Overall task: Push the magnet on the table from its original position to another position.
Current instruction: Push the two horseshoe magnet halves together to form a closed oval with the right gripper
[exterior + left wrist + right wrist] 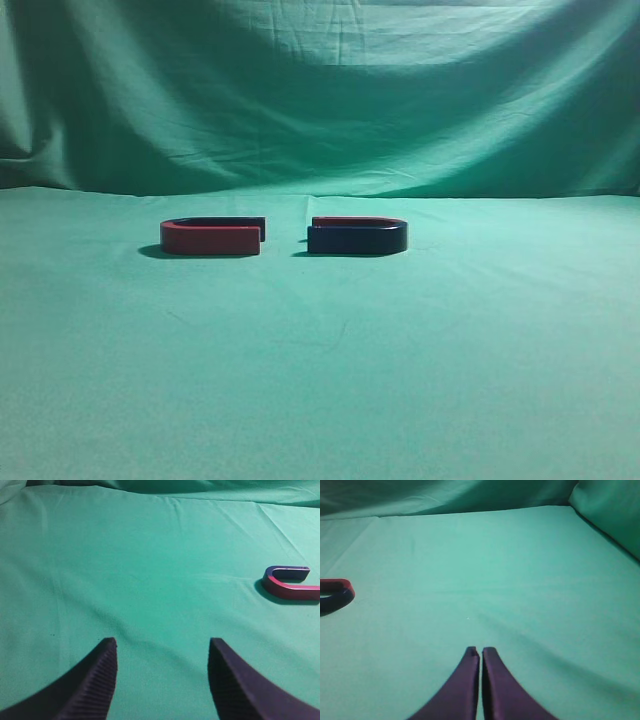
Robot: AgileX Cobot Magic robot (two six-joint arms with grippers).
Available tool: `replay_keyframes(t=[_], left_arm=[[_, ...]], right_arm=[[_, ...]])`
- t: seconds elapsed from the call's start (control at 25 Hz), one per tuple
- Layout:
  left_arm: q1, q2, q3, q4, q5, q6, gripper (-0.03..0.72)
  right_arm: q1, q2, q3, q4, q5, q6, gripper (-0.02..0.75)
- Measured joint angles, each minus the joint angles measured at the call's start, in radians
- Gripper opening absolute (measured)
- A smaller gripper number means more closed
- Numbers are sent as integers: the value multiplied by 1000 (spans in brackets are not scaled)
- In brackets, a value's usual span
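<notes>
Two horseshoe magnets lie on the green cloth with their open ends facing each other across a small gap. The left magnet shows its red side, and the right magnet shows its dark blue side with a red top. The left magnet also shows at the right edge of the left wrist view. The right magnet shows at the left edge of the right wrist view. My left gripper is open and empty, well short of its magnet. My right gripper is shut and empty, apart from its magnet. Neither gripper shows in the exterior view.
The table is covered by a green cloth, and a draped green backdrop hangs behind it. The cloth rises in a fold at the right of the right wrist view.
</notes>
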Motion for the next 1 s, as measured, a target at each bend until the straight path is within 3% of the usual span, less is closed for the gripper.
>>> replay_keyframes(t=[1.0], left_arm=[[0, 0, 0, 0, 0, 0, 372]], right_arm=[[0, 0, 0, 0, 0, 0, 0]])
